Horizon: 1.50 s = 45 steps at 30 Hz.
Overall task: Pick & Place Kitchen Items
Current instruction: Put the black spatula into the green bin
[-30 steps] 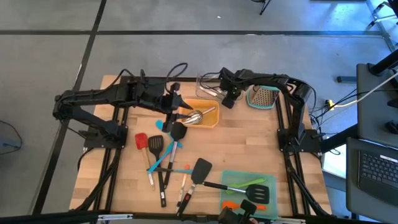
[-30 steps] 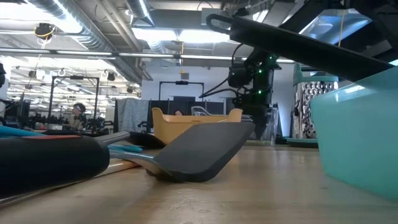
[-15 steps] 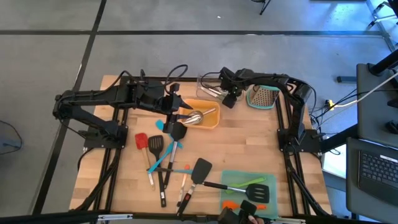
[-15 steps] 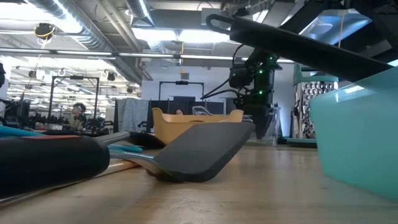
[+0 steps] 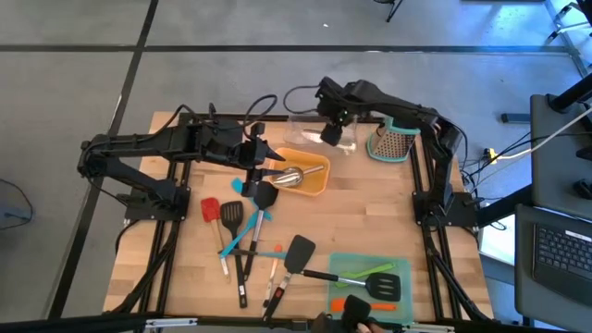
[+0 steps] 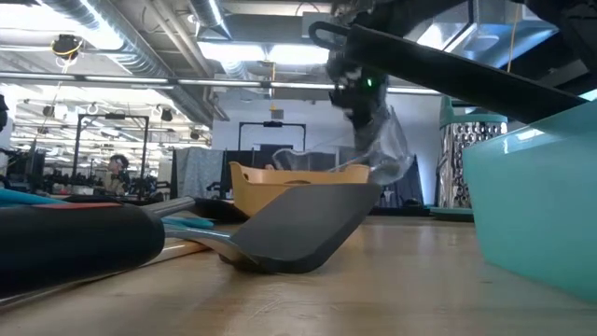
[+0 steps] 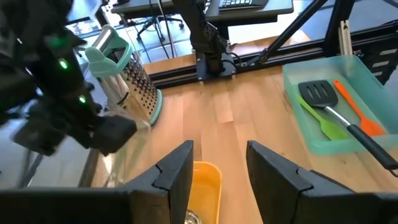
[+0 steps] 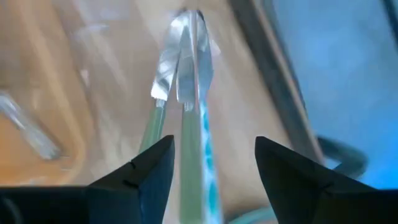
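Right gripper [image 5: 331,132]: a second back low over the clear tray [image 5: 344,146], just behind the orange tray [image 5: 314,178]. Now lifted and swung farther behind the orange tray, toward the table's back edge. Blurred in the low view, so probably caught mid-motion.

Fingers: a second back near together, now spread wide. In the right wrist view, several steel knives [image 8: 186,74] with green and blue-patterned handles seen beyond the gap between the two fingers, narrower than the gap. No contact with either finger made out. Clear tray itself smeared and seemingly shifted behind the orange tray; whether lifted or dragged, cannot tell.

Reading: likely a release at or above the clear tray. Landing spot not confirmed. If a drop, one more item placed.

Pose, right arm: stretched from the right side of the table across the steel grater [image 5: 396,143], wrist bent down behind the orange tray.

Left gripper [image 5: 252,159]: unmoved over the second, hovering at the left end of the orange tray, fingers apart, nothing between them. Steel scoop [image 5: 289,175] lying inside the orange tray.

Left to do: a scatter of utensils on bare wood in front of the orange tray, among them a black spatula [image 5: 298,252]. A few more already in the teal-green tray [image 5: 398,268], well in front and to the right.
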Tool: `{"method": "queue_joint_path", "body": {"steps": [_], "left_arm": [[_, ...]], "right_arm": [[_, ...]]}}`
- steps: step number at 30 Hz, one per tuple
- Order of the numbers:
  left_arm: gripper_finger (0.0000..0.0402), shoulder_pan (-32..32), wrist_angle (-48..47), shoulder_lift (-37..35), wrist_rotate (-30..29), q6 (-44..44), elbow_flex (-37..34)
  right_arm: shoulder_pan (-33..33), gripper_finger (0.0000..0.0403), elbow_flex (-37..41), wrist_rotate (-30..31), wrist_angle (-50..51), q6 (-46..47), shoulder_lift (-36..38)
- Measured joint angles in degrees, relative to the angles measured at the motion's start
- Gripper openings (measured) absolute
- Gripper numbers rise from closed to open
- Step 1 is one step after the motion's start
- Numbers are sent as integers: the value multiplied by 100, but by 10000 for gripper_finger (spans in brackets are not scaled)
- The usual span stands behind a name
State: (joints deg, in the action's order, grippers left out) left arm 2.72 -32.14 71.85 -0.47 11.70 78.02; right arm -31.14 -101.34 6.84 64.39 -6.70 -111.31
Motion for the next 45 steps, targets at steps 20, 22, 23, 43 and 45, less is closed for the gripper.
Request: {"method": "queue_joint_path", "body": {"steps": [20, 22, 23, 43, 45], "left_arm": [[143, -48, -392, -2, 2, -167, 0], [143, -48, -461, -2, 4, -218, 0], [143, -48, -520, -2, 4, -260, 0], [143, -993, -575, -24, -651, -1868, -1496], [143, -1247, -79, -35, -663, -2083, -1808]], "right_arm": [[114, 226, -421, 348, 666, -126, 5], [114, 226, -421, 247, 789, -35, 5], [115, 227, -421, 81, 883, -15, 5], [2036, 227, 184, -1173, 1112, 953, 671], [2466, 227, 459, -1015, 980, 1156, 936]]}}
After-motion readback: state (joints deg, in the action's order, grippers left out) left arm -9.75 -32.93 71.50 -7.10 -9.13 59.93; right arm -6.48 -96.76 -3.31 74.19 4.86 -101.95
